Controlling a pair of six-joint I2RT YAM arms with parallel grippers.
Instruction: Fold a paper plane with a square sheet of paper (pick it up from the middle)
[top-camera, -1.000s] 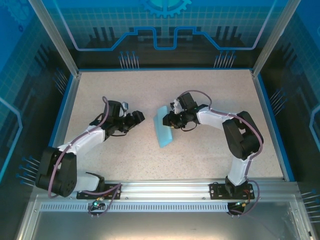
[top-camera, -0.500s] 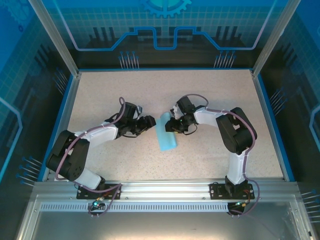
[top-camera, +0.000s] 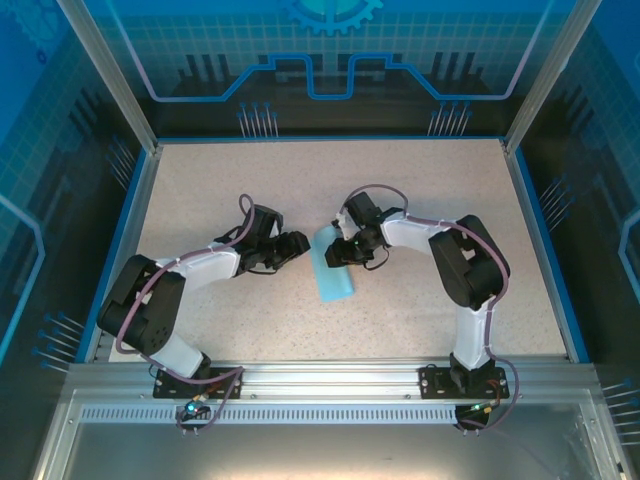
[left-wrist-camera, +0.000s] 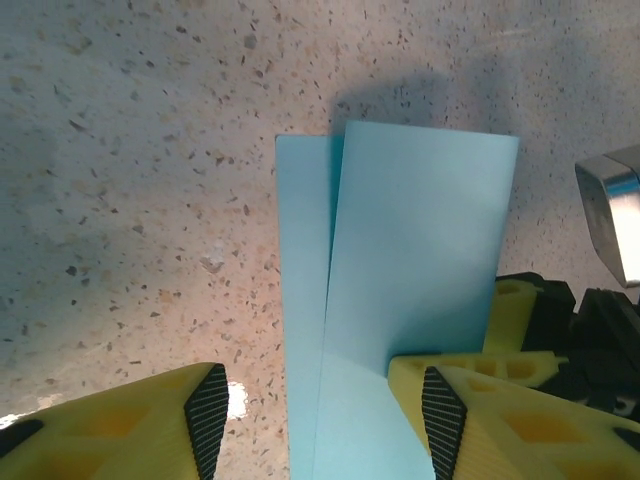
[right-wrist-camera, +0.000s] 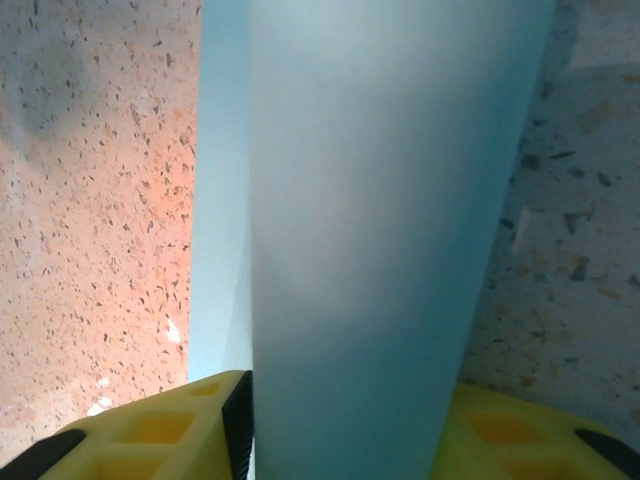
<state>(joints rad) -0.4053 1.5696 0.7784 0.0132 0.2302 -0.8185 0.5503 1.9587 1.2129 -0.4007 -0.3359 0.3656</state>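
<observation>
Top external view shows the square sheet of paper (top-camera: 333, 278), folded into a narrow strip, lying mid-way across the table (top-camera: 240, 185). The left gripper (left-wrist-camera: 318, 400) is partly open above the table, beside the strip's left long edge. The right gripper (top-camera: 340, 250) straddles a raised flap, and I cannot tell whether it pinches.

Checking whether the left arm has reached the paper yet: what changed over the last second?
The left gripper swung in toward the paper and now sits right beside it, jaws open; most of that move came in the first half second. The right gripper slid a little along the paper's far end, toward the arm bases. The folded paper stayed roughly in place on the table.
</observation>
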